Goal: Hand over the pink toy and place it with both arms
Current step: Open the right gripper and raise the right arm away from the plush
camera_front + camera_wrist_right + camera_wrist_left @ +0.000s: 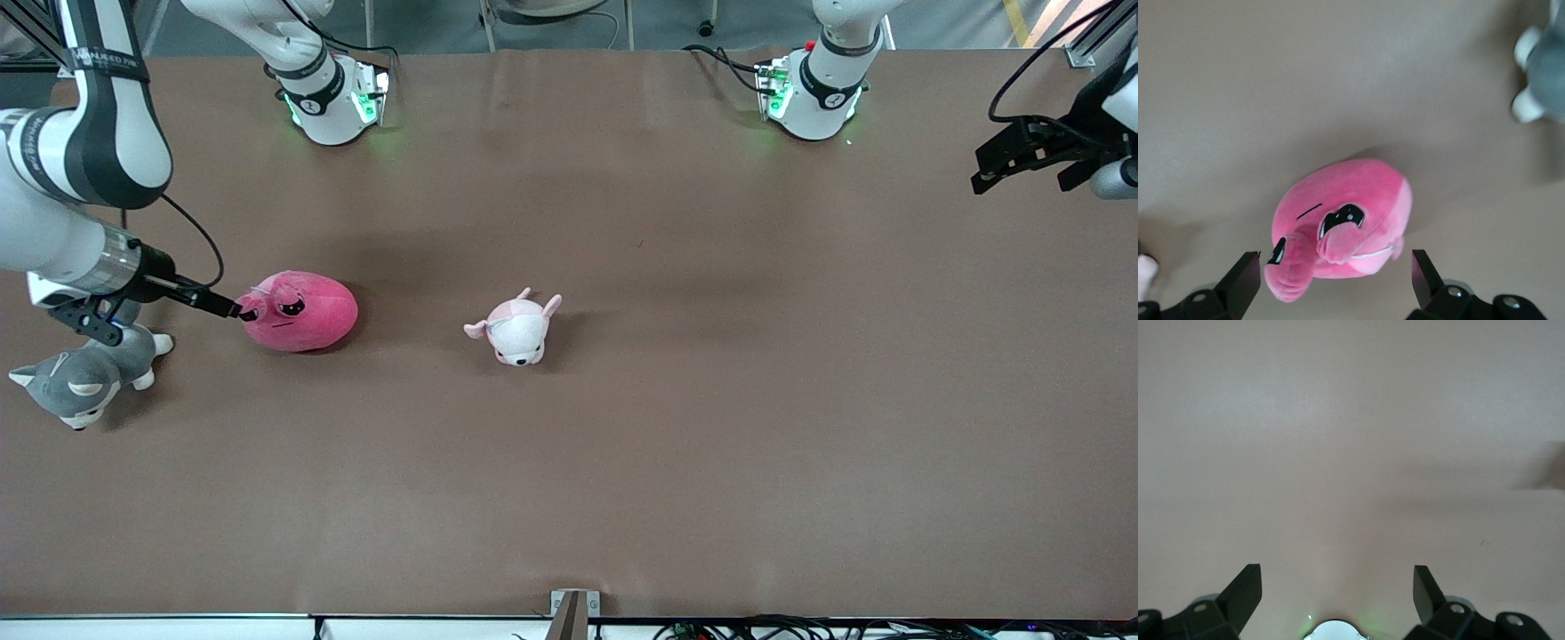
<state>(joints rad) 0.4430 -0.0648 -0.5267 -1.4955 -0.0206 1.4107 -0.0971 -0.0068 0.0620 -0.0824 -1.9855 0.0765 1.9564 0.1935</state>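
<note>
The right gripper's [1336, 280] two black fingers [1245, 277] stand spread apart and released, well above the pink toy, with nothing between them. In the front view both dark fingers show, one at the toy's nine o'clock edge. The toy lies on the brown table [711, 400] toward the right arm's end. At its three o'clock sits a pale puppy plush [517, 329]; at its eight o'clock, a grey husky plush [84, 373], partly covered by the right wrist. The left gripper [1338, 587] waits with fingers wide over bare table, half cut off by the front view's edge.
</note>
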